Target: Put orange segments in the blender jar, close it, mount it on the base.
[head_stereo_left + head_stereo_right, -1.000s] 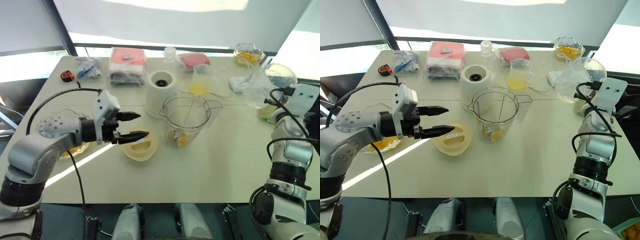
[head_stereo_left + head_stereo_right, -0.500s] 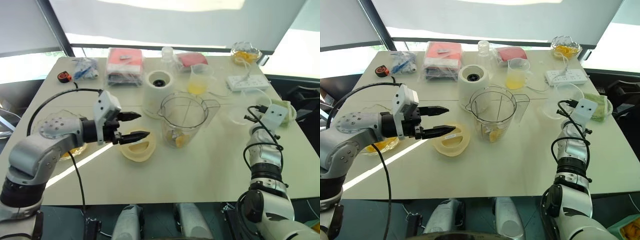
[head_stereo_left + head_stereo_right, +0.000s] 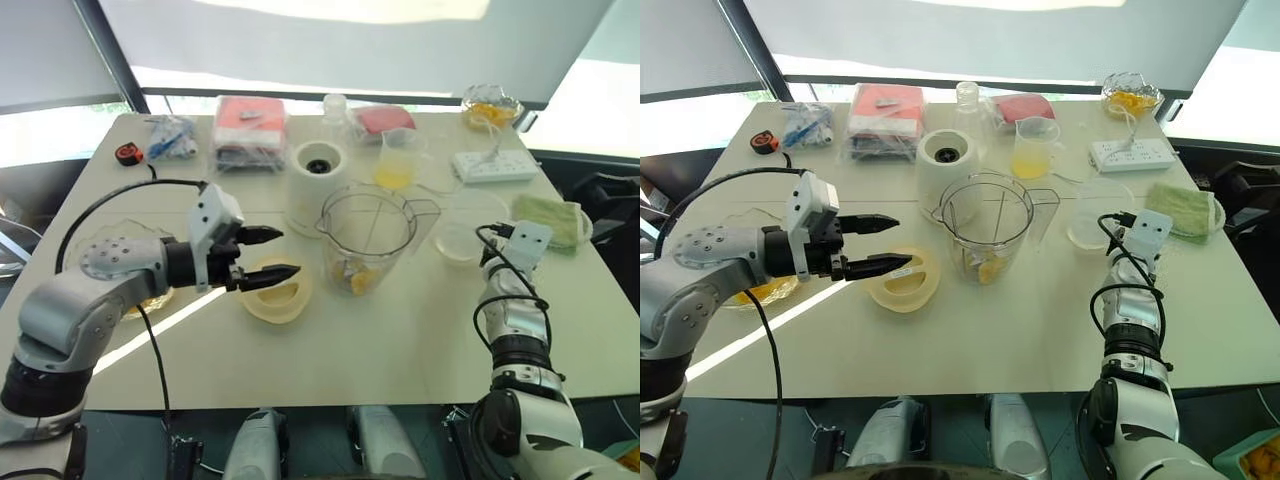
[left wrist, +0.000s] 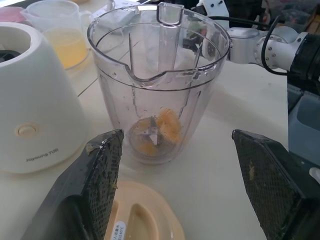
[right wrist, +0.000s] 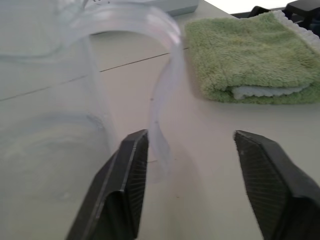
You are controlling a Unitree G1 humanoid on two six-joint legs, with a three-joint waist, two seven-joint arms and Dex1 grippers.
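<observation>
The clear blender jar (image 3: pixel 368 238) stands open-topped mid-table, with a few orange segments (image 4: pixel 162 127) lying around the blades at its bottom. Just behind it to the left is the white base (image 3: pixel 318 183) with its dark socket up. My left gripper (image 3: pixel 288 251) hovers open and empty left of the jar, above a cream lid (image 3: pixel 275 294). My right gripper (image 5: pixel 190 135) is open low over the table at the right, with the handle of a clear plastic jug (image 5: pixel 125 20) beside its left finger (image 5: pixel 127 170).
The clear jug (image 3: pixel 462 237) sits right of the jar, a green towel (image 3: pixel 550 215) and a power strip (image 3: pixel 490 163) beyond it. A cup of yellow juice (image 3: pixel 400 160), packets along the far edge and a dish of fruit (image 3: pixel 492 105) stand behind. Another dish with segments (image 3: pixel 765 290) lies under my left arm.
My right arm has come down from a raised position to the table with the clear jug, and its gripper has opened. The left arm has not moved.
</observation>
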